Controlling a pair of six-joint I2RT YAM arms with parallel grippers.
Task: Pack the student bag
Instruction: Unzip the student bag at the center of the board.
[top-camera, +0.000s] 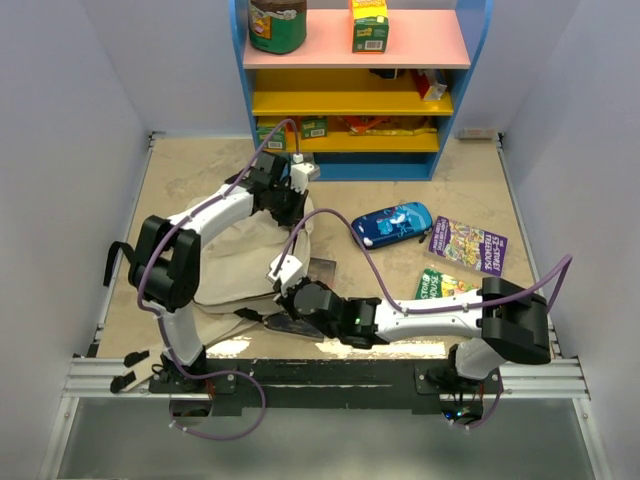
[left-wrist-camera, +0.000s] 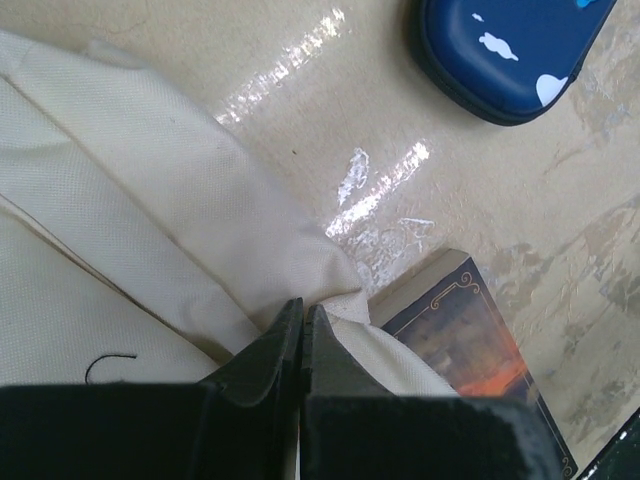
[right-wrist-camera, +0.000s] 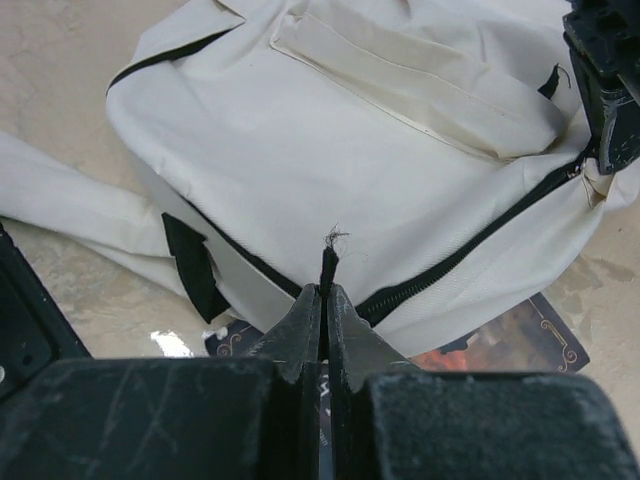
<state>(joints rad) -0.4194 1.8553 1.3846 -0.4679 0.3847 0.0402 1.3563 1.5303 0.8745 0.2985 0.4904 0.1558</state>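
Note:
The student bag (top-camera: 232, 262) is cream canvas with black zipper trim and lies flat at centre left; it also shows in the left wrist view (left-wrist-camera: 130, 220) and the right wrist view (right-wrist-camera: 380, 130). My left gripper (top-camera: 298, 212) (left-wrist-camera: 302, 312) is shut, pinching the bag's cream fabric at its far right corner, near the zipper's end. My right gripper (top-camera: 284, 300) (right-wrist-camera: 325, 290) is shut on the frayed black zipper tail (right-wrist-camera: 327, 262) at the bag's near edge. A dark book with a gold border (left-wrist-camera: 470, 345) (right-wrist-camera: 505, 345) lies partly under the bag.
A blue pencil case (top-camera: 392, 223) (left-wrist-camera: 510, 50), a purple book (top-camera: 468, 245) and a green book (top-camera: 443, 285) lie on the table to the right. A coloured shelf unit (top-camera: 355, 90) with packets stands at the back.

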